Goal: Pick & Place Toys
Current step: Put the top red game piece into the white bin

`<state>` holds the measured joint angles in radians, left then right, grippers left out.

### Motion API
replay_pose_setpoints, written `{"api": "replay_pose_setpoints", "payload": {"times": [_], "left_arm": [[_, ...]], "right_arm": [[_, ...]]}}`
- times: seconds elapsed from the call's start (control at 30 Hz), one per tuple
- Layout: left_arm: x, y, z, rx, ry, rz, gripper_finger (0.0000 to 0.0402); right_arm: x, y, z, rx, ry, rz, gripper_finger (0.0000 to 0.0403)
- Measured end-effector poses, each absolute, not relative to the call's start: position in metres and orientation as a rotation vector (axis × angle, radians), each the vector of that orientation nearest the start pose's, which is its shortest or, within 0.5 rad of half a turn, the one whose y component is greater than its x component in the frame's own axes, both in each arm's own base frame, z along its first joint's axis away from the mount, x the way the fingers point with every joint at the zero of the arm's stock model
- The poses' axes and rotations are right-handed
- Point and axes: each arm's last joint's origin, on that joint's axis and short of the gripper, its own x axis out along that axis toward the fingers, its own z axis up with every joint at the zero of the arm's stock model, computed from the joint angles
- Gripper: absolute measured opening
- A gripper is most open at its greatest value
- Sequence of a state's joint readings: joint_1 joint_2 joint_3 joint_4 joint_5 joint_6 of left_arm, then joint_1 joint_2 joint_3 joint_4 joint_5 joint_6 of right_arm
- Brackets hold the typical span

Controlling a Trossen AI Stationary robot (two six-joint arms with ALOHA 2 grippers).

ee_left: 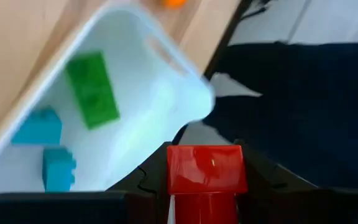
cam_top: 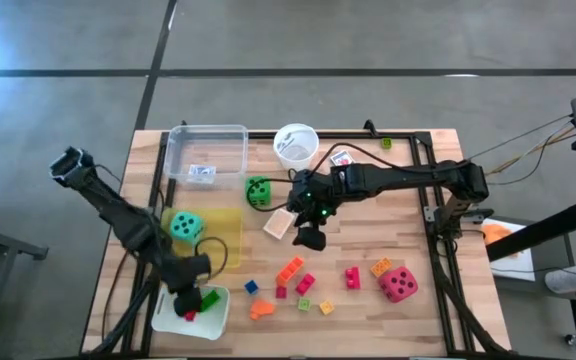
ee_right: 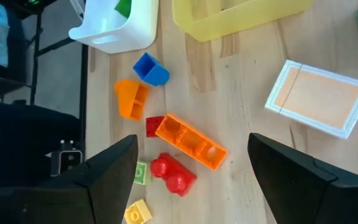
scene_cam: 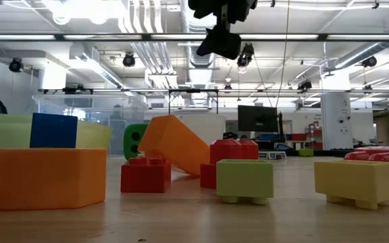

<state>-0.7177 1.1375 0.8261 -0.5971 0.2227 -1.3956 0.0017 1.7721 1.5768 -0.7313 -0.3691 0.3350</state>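
My left gripper [cam_top: 189,306] hangs over the white tray [cam_top: 218,322] at the table's near left corner, shut on a red block [ee_left: 207,169]. In the tray lie a green block [ee_left: 92,90] and two blue blocks [ee_left: 39,127]. My right gripper [cam_top: 310,238] stands open above the middle of the table, touching nothing. Below it on the wood lie a long orange block [ee_right: 191,142], a red block [ee_right: 173,174], a blue block [ee_right: 149,70] and an orange block [ee_right: 130,98]. A card pack [ee_right: 321,96] lies flat farther back. My left gripper pinches the red block by two opposite sides [ee_left: 174,177] between its two fingers. The fingers slant down from above. The block is lifted clear, above the tray's outer wall.
A teal die [cam_top: 186,226] sits in the yellow tray [cam_top: 226,238]; a green die [cam_top: 258,190] and a red die [cam_top: 398,283] rest on the wood. A clear tray [cam_top: 206,150] and a white cup [cam_top: 295,143] stand at the far edge. More blocks [cam_top: 353,277] lie near the front.
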Motion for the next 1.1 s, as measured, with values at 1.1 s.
{"api": "replay_pose_setpoints", "payload": {"times": [1.1], "left_arm": [[0.177, -0.194, 0.161, -0.669, 1.629, 0.058, 0.0119]], "right_arm": [[0.382, 0.011, 0.297, 0.473, 0.97, 0.184, 0.0297]]}}
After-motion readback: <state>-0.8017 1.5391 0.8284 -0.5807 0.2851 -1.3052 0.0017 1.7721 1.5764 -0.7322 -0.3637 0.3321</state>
